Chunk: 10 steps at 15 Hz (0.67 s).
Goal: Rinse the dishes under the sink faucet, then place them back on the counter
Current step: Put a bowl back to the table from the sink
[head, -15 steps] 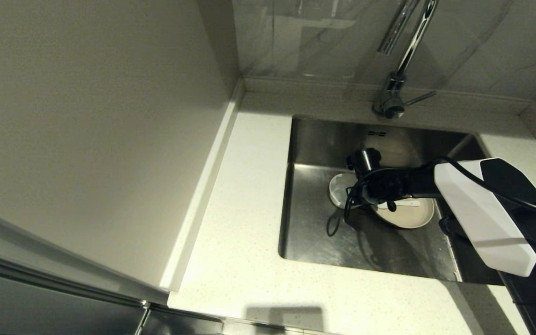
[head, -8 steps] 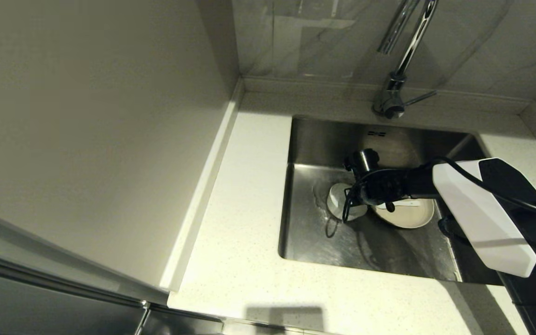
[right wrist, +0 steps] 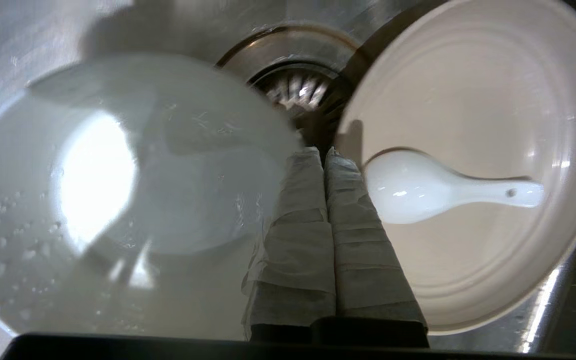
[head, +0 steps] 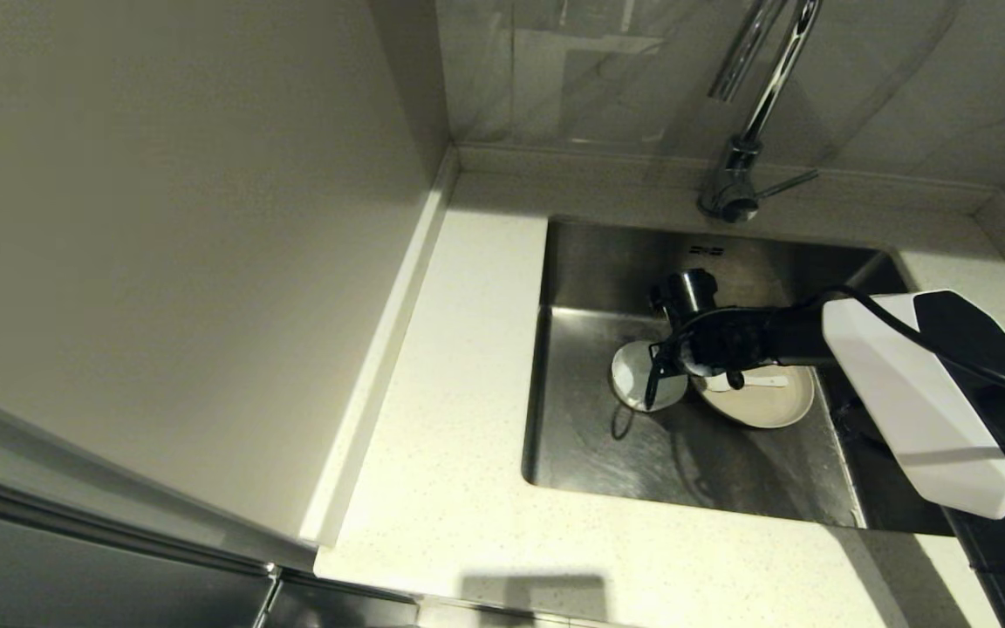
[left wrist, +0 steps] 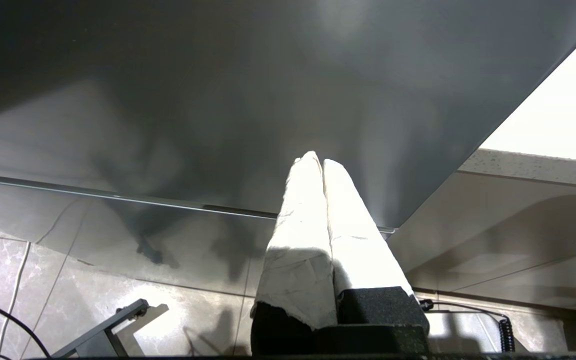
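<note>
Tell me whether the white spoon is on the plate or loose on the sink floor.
On the plate. The white spoon lies inside the cream plate, which sits on the sink floor beside the small bowl.

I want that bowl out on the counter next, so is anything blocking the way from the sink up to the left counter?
Nothing visible does. The bowl sits in the sink at the right gripper, whose closed fingers rest at its rim. The plate with the spoon lies on the other side; the counter looks bare.
</note>
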### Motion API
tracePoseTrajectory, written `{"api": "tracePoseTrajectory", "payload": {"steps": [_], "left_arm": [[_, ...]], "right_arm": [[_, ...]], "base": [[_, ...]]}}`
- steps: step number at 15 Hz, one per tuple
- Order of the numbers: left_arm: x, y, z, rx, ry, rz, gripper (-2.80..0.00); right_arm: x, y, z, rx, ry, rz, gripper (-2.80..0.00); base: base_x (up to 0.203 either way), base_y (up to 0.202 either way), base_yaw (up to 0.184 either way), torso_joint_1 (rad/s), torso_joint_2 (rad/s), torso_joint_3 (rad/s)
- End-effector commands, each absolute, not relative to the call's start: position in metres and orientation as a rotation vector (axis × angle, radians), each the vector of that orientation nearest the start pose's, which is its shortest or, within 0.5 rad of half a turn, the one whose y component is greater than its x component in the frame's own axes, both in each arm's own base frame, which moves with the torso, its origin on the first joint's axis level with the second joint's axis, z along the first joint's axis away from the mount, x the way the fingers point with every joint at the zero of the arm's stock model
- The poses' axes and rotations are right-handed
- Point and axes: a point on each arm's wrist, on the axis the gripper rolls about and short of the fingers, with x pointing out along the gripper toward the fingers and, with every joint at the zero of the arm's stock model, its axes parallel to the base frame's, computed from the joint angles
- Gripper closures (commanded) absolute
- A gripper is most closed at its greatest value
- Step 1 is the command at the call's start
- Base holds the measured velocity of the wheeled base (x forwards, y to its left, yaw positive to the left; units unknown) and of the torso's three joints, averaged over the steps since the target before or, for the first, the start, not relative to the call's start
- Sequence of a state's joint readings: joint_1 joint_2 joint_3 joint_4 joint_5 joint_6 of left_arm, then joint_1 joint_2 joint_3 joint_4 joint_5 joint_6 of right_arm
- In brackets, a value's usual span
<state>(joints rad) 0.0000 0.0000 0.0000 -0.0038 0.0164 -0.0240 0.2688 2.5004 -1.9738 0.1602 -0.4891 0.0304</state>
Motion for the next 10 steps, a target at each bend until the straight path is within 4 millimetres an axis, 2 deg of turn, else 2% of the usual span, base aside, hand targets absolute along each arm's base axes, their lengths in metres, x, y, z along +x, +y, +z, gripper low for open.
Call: {"api": "tracePoseTrajectory", "payload": {"steps": [1,4,9,10], "left_arm": [[-0.023,0.000,0.076,-0.025,-0.008,0.017,0.00],[-0.023,0.000,0.076,-0.025,-0.008,0.017,0.00],[-0.023,0.000,0.076,-0.025,-0.008,0.017,0.00],[-0.023,0.000,0.076,-0.025,-0.008,0.017,0.00]], "right_arm": [[0.489,0.121,0.106,-0.216,0.613,-0.229,0.00],[0.486,0.119,0.123,-0.201,0.583,-0.228,0.00],[0.485,0.110,0.128,-0.212,0.587,-0.228,0.00],[0.485,0.110,0.129,-0.229,0.589,-0.225,-2.80]], "base": [[0.000,0.000,0.000,0.000,0.00,0.000],[0.000,0.000,0.000,0.000,0.00,0.000],[0.000,0.000,0.000,0.000,0.00,0.000],[0.000,0.000,0.000,0.000,0.00,0.000]]}}
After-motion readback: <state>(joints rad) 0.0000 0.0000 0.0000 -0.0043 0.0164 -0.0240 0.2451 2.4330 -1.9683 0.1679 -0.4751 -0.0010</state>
